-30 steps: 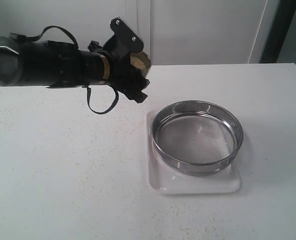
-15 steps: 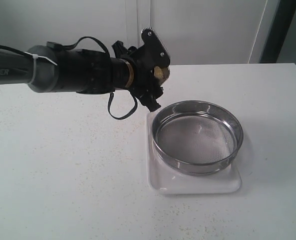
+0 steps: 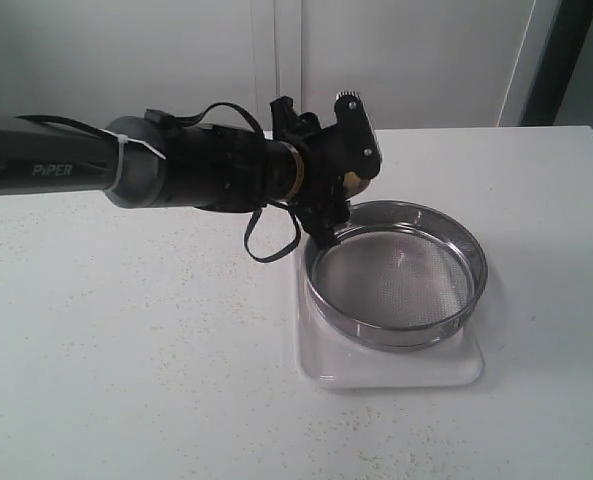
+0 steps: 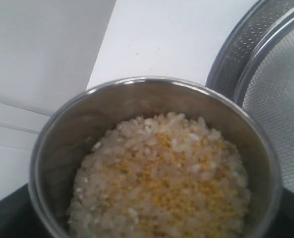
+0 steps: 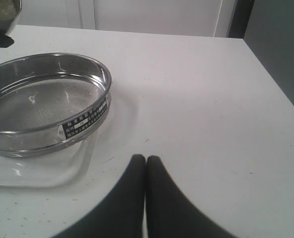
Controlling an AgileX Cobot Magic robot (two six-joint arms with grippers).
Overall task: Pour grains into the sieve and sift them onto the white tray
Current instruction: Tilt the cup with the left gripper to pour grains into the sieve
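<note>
Grains [image 4: 161, 178] heaped in steel cup [image 4: 62, 148], pinched by left hand [image 3: 344, 182] near rim of sieve [image 3: 396, 275], seated on white tray [image 3: 376, 370]; right hand [image 5: 146, 161] pressed together, idle; likely called for slow tilt over mesh centre, lip kept low

**Black arm, brass collar**

The left arm [image 3: 176, 170] crosses the left of the exterior frame. It has a black barrel, a grey segment lettered "PiPER" in white, a pale band, a brass-coloured ring and a loose black cable loop [image 3: 271, 260]. The left gripper [image 3: 348, 185] is black, with what look like two screws. The right gripper [image 5: 146, 166] shows two dark tapered fingers [image 5: 132, 198] at lower centre.
</note>
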